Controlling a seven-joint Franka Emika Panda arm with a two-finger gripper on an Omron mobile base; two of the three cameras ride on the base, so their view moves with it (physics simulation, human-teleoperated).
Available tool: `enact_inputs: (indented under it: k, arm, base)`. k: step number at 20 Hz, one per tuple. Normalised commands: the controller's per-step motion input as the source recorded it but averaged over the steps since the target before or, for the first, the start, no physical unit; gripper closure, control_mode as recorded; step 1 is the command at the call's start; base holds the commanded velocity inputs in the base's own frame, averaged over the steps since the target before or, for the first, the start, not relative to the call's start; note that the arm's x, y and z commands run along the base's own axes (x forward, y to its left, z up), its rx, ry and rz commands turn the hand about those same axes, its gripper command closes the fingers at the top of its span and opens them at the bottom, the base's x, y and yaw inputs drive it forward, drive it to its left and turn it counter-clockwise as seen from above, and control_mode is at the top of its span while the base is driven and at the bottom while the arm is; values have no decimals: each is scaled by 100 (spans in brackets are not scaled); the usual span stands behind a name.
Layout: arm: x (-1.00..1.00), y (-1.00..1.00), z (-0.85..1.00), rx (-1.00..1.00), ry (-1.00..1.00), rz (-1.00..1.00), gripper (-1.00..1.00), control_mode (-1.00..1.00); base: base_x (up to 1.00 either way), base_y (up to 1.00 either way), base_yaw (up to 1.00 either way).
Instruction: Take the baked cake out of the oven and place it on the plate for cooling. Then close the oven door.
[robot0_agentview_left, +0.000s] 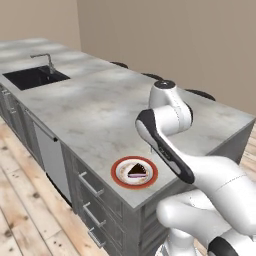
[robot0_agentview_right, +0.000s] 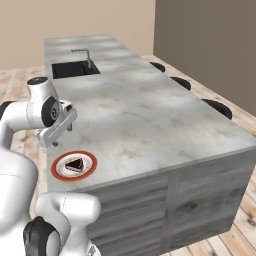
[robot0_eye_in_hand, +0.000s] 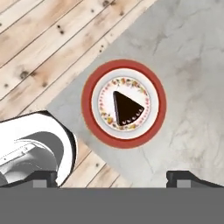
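A dark triangular slice of cake (robot0_eye_in_hand: 127, 108) lies on the plate (robot0_eye_in_hand: 87, 109), which has a broad orange-red rim and a white, patterned centre. The plate (robot0_agentview_left: 116, 172) rests near the front corner of the grey stone island counter (robot0_agentview_left: 100, 107). From the right base camera the cake (robot0_agentview_right: 75, 165) and plate (robot0_agentview_right: 56, 168) sit just below my hand. My gripper (robot0_eye_in_hand: 113, 177) hangs above the plate, open, with nothing between its fingertips (robot0_eye_in_hand: 183, 177). The gripper (robot0_agentview_right: 54, 141) is apart from the cake. The oven and the oven door are out of view.
A black sink (robot0_agentview_left: 35, 77) with a faucet (robot0_agentview_right: 82, 54) is set in the far end of the counter. Dark round stools (robot0_agentview_right: 217, 107) line the counter's far side. Drawers (robot0_agentview_left: 92, 187) face the wooden floor (robot0_eye_in_hand: 39, 52) below the plate's corner.
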Motion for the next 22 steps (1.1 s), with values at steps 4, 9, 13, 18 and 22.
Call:
enact_inputs:
  k: [4,9,13,18,22]
  arm:
    - [0,-20,0,0,0,-92,-100,-100]
    - [-6,-40,0,0,0,-82,-100,-100]
    - [-41,-43,0,6,0,-63,-100,-100]
    - [-68,-20,0,11,-5,-44,-100,-100]
    - [-74,0,0,10,-19,-25,-100,-100]
  base:
    - [0,0,0]
    - [0,0,0]
    - [0,0,0]
    - [0,0,0]
    - [0,0,0]
